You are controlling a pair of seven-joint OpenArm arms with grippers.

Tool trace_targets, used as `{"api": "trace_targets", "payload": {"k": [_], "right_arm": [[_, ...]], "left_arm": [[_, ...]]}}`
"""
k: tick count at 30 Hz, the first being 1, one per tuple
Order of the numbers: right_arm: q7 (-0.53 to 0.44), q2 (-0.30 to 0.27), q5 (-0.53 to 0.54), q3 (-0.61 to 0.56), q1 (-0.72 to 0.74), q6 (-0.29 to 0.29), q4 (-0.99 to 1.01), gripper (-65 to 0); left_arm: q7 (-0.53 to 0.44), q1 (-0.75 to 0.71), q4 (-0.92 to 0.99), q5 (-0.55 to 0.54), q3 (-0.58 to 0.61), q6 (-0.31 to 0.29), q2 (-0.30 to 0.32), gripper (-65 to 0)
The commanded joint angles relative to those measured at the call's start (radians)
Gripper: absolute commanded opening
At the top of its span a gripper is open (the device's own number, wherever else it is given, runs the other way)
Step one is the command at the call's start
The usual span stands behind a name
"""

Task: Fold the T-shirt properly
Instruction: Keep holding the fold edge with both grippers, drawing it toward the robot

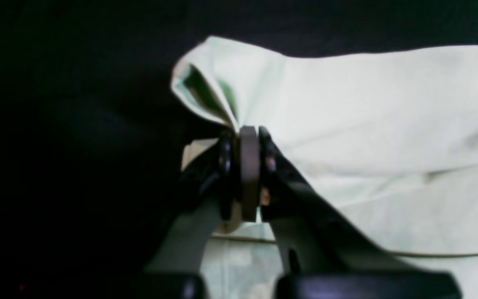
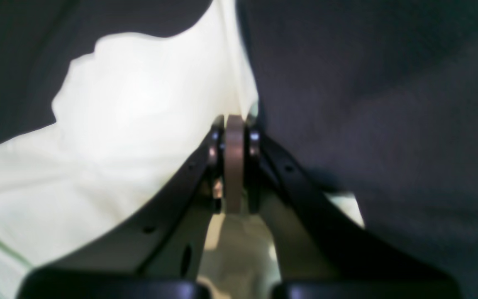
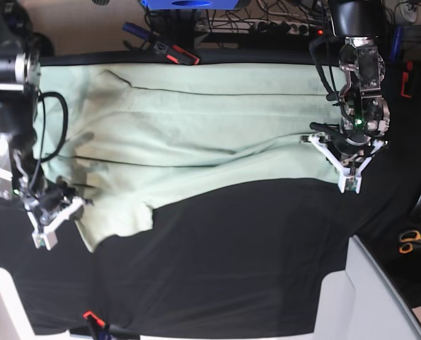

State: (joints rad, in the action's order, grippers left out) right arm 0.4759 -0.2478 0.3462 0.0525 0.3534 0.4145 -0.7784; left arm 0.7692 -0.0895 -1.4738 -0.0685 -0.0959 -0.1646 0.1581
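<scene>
Gripping the T-shirt at both near corners: left pincer & right pincer each clamped on fabric. Next, I lift together & carry the edge across w/ even tension.

Both wrist views are coming through blurred; the T-shirt is running off the left wrist view's right and bottom edges, and off the right wrist view's left edge; the right gripper is hiding the fabric it is pinching, as the left gripper is; in the base view both arms are being cut off by the top edge; the scissors at the right edge are showing too small for detail.
</scene>
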Motion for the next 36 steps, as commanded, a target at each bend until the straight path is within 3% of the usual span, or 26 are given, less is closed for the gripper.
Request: {"api": "trace_targets", "payload": {"k": [1, 5, 13, 18, 25, 36], "right_arm": [[0.011, -0.009, 0.017, 0.027, 0.009, 0.007, -0.075, -65.0], [0.154, -0.002, 0.017, 0.117, -0.087, 0.007, -0.280, -65.0], [0.309, 0.002, 0.017, 0.211, -0.230, 0.007, -0.548, -65.0], [0.381, 0.038, 0.017, 0.251, -0.297, 0.007, -0.663, -65.0], [0.449, 0.071, 0.017, 0.252, -0.363, 0.007, -0.795, -65.0], [0.455, 0.084, 0.017, 0.252, -0.457, 0.007, -0.889, -65.0]], "left_arm": [[-0.012, 0.006, -0.018, 0.003, -0.001, 0.004, 0.011, -65.0], [-0.012, 0.003, -0.018, 0.003, 0.006, 0.004, 0.011, -65.0], [-0.017, -0.013, -0.020, 0.003, 0.006, 0.004, 0.036, -65.0], [-0.017, -0.019, -0.029, 0.003, 0.057, 0.004, 0.070, -65.0], [-0.015, -0.034, -0.124, 0.003, 0.078, 0.004, 0.080, -65.0], [-0.015, -0.011, -0.136, 0.005, 0.149, 0.004, 0.127, -65.0]]}}
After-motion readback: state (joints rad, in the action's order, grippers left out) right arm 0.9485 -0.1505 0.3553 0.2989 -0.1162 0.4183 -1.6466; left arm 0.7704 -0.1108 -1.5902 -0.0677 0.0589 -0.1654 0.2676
